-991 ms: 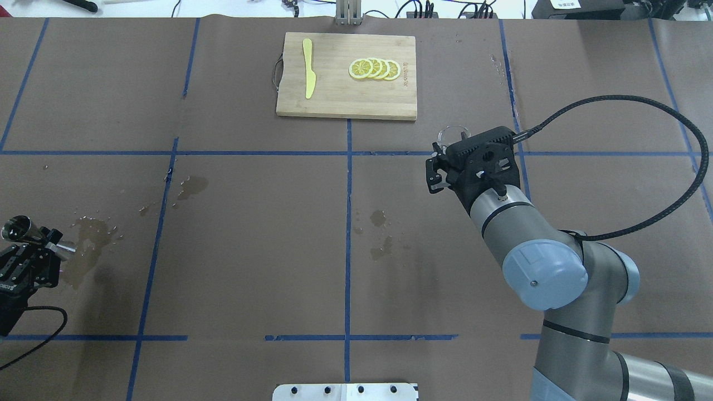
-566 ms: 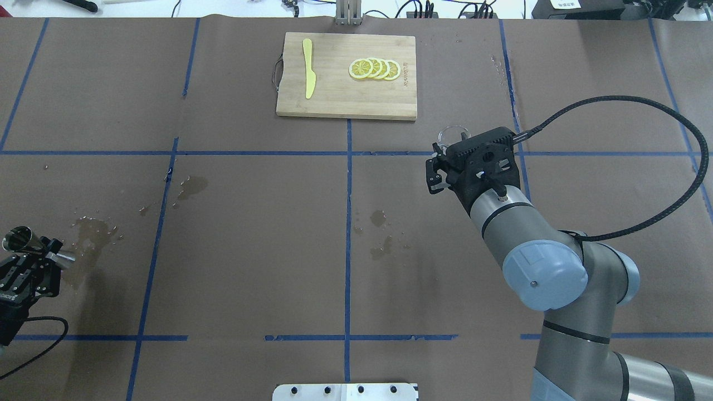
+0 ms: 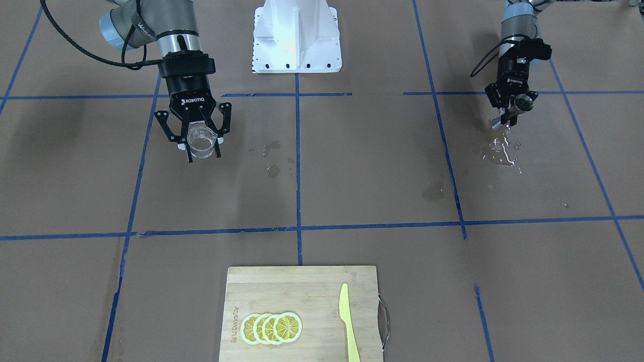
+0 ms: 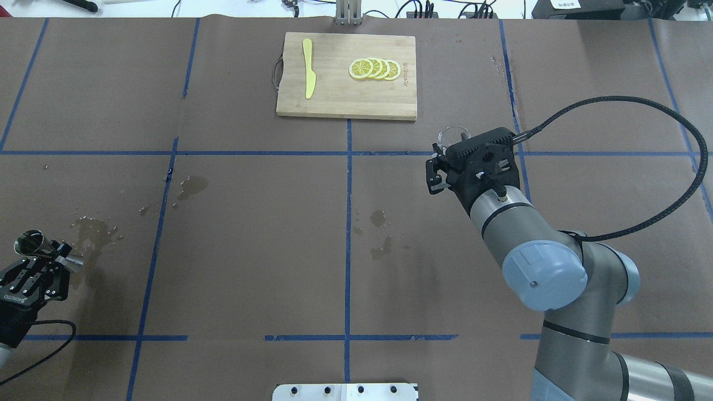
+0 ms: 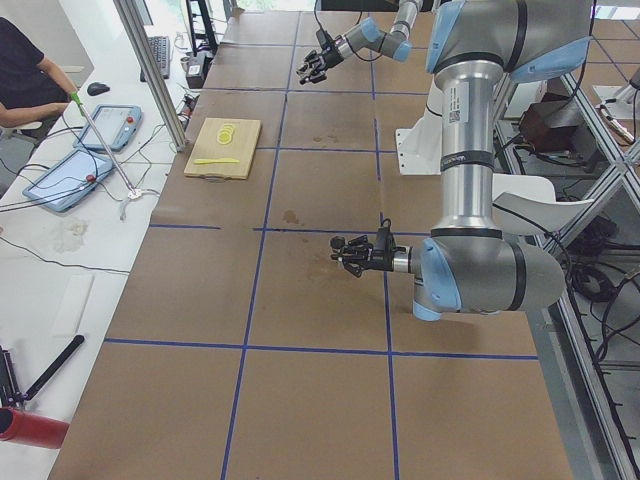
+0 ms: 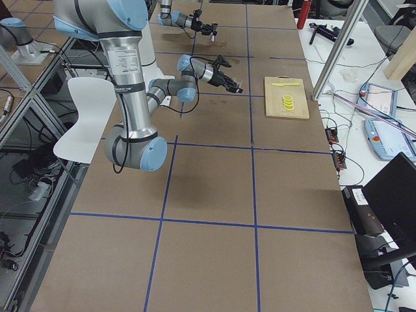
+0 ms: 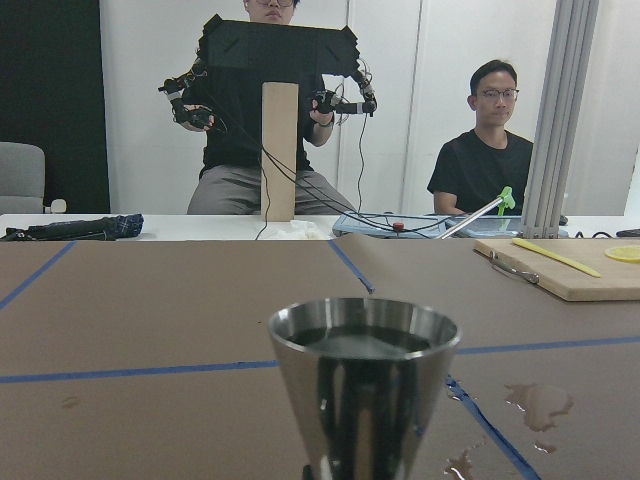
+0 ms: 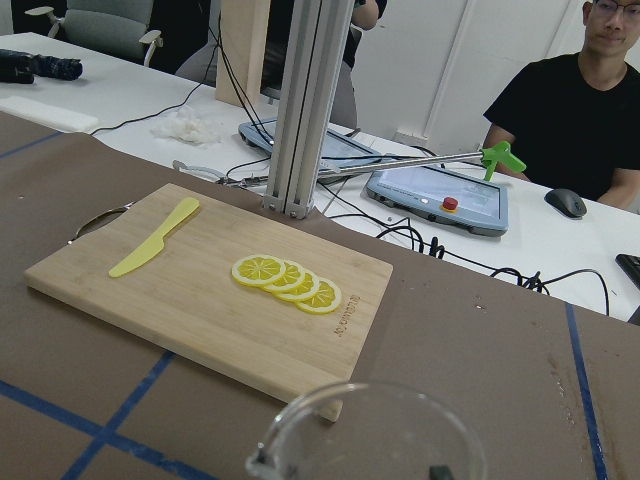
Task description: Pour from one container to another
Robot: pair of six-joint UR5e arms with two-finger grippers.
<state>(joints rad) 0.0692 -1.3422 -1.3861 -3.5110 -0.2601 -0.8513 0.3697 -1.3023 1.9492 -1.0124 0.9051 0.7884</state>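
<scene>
My left gripper (image 4: 51,257) is shut on the silver jigger (image 4: 32,243) by its narrow waist, near the table's left edge. In the front-facing view this jigger (image 3: 523,103) hangs over a wet patch (image 3: 503,151). The left wrist view shows the jigger's cup (image 7: 363,385) upright with a dark, shiny inside. My right gripper (image 3: 203,150) holds the clear glass beaker (image 3: 200,140) between its fingers, right of the table's middle. From overhead only the beaker's rim (image 4: 452,133) shows past the wrist. The right wrist view catches that rim (image 8: 370,425) at the bottom edge.
A wooden cutting board (image 4: 345,103) at the far middle carries several lemon slices (image 4: 374,69) and a yellow knife (image 4: 308,68). Wet spots (image 4: 380,234) mark the brown paper. The robot's white base plate (image 3: 297,37) stands at the near edge. Two people sit behind the table.
My left gripper has drawn back toward the robot's edge with the jigger, whose rim has shifted slightly right. The right arm and beaker have not moved.
</scene>
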